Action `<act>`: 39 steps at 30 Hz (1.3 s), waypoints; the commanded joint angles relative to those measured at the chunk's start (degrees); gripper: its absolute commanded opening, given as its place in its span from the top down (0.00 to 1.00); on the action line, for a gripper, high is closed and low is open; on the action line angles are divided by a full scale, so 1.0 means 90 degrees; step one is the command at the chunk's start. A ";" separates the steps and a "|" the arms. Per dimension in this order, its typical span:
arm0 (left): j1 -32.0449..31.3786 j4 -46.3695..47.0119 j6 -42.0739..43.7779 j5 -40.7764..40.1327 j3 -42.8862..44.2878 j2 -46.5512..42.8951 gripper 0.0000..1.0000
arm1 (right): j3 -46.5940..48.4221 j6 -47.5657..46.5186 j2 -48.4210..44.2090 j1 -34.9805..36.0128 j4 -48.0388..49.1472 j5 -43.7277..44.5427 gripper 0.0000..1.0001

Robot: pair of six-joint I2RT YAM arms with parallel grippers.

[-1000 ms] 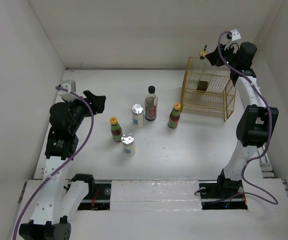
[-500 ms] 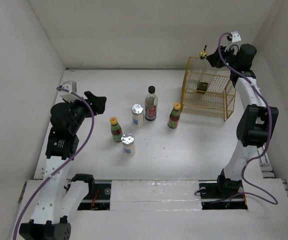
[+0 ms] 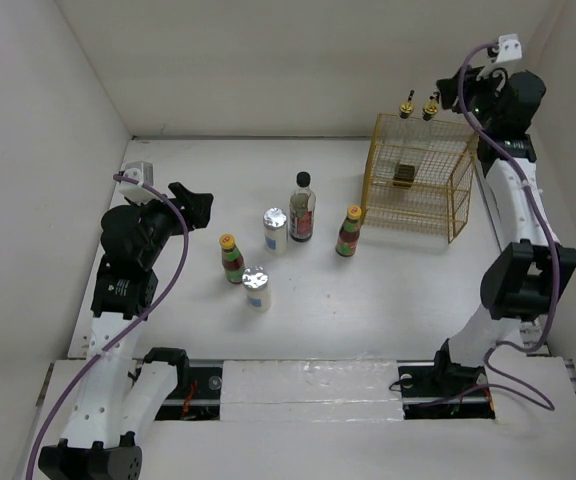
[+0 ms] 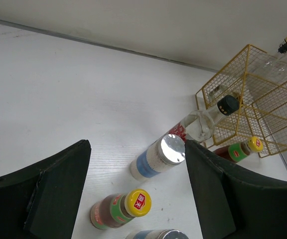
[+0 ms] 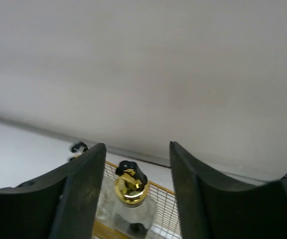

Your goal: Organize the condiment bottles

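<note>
Hovering spread over the spouted bottle [image 5: 129, 188] in the basket [image 3: 414, 226], my right fingers [image 5: 83, 189] could topple it by brushing sideways, I judge. Left fingers [image 4: 49, 194] spread, empty.

The wire basket [image 3: 413, 212] stands at the right rear of the tabletop [image 3: 198, 180]. Inside it, at the rear, the left spouted bottle [image 3: 406, 106] and right spouted bottle [image 3: 431, 105] stand side by side, their spouts above the rim.

Left of the basket, on the tabletop:
- the right small bottle [image 3: 349, 230], near the basket's front left corner;
- the tall capped bottle [image 3: 301, 207], left of it;
- the rear jar [image 3: 275, 229], just beside that bottle's left;
- the left small bottle [image 3: 231, 257], further left and forward;
- the front jar [image 3: 257, 288], nearest the arm bases.
</note>
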 commanded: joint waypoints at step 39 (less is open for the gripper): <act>0.0023 0.0364 0.0009 0.0160 0.0006 -0.0059 0.48 | -0.3058 -0.0616 -0.0422 0.4469 0.2291 0.0855 0.19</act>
